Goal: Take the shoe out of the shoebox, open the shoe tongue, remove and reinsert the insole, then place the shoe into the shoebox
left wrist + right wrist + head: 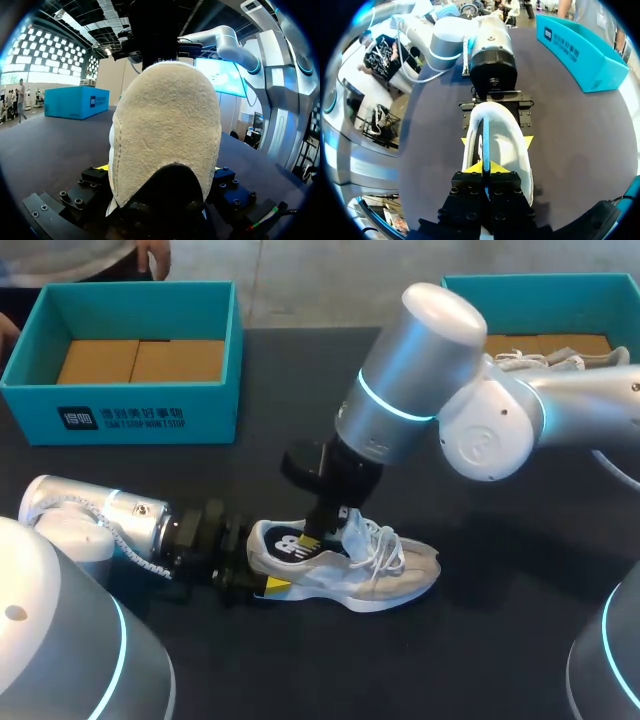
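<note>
I have the shoe (370,570) lying on its sole on the dark table (500,590), out of the box, toe towards my right side and heel towards my left arm. My left gripper (496,140) lies low along the table behind the shoe. Its fingers are spread to the width of the heel, with one yellow tip against each side, so the heel is clamped between them. In the left wrist view the beige suede heel fills nearly everything ahead of that gripper. My right arm comes in from the right and reaches past the middle, pointing down into the shoe's opening just behind the laces. From the right wrist view I see my right gripper (484,169) closed down almost completely, its two yellow tips pinching the thin blue insole (485,137). The insole stands on edge inside the shoe and runs back towards the heel. The teal shoebox (120,420) sits at the far left of the table, well apart from the shoe, with brown cardboard in its bottom. A second shoebox (540,285) at the far right holds another shoe (545,360).
</note>
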### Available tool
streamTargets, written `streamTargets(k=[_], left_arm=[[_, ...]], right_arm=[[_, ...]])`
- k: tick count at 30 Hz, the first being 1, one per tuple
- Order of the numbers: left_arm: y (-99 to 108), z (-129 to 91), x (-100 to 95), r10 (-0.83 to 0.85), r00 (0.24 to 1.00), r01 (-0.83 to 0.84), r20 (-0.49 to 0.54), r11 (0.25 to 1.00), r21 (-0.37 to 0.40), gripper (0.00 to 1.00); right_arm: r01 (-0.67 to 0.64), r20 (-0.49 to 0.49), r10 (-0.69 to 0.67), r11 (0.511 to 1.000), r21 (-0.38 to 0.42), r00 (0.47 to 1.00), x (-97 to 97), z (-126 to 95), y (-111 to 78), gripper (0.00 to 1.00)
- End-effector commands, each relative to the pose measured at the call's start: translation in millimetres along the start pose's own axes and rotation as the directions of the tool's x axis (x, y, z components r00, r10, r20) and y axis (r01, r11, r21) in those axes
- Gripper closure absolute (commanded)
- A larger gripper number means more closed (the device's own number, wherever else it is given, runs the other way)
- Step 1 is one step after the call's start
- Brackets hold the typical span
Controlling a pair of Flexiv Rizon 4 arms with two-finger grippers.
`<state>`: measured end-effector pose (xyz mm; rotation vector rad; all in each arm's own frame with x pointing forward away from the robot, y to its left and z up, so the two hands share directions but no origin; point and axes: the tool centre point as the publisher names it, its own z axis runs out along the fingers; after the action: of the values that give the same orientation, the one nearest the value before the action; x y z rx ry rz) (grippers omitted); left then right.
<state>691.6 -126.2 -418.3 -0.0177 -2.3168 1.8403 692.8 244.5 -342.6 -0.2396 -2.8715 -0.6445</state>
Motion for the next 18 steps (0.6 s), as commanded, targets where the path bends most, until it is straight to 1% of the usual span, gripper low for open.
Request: streamTargets(k=[1,9,18], left_arm=[[2.7,-0.2,-2.1,-0.001,1.0,0.001,0.001,1.0,0.0,1.0],[2.7,-0.2,-2.1,-0.001,1.0,0.001,0.001,1.0,0.0,1.0],[2.7,-0.2,-2.1,-0.001,1.0,0.001,0.001,1.0,0.0,1.0]], right_arm=[[0.012,0.013,-0.012,1.0,-0.01,1.0,3.3,-6.5,-2.7,1.0],[0.082,0.037,-0.081,0.996,-0.036,0.996,3.5,-14.6,2.7,1.0],[0.14,0.016,-0.139,0.99,-0.02,0.99,-1.1,-16.8,17.9,1.0]])
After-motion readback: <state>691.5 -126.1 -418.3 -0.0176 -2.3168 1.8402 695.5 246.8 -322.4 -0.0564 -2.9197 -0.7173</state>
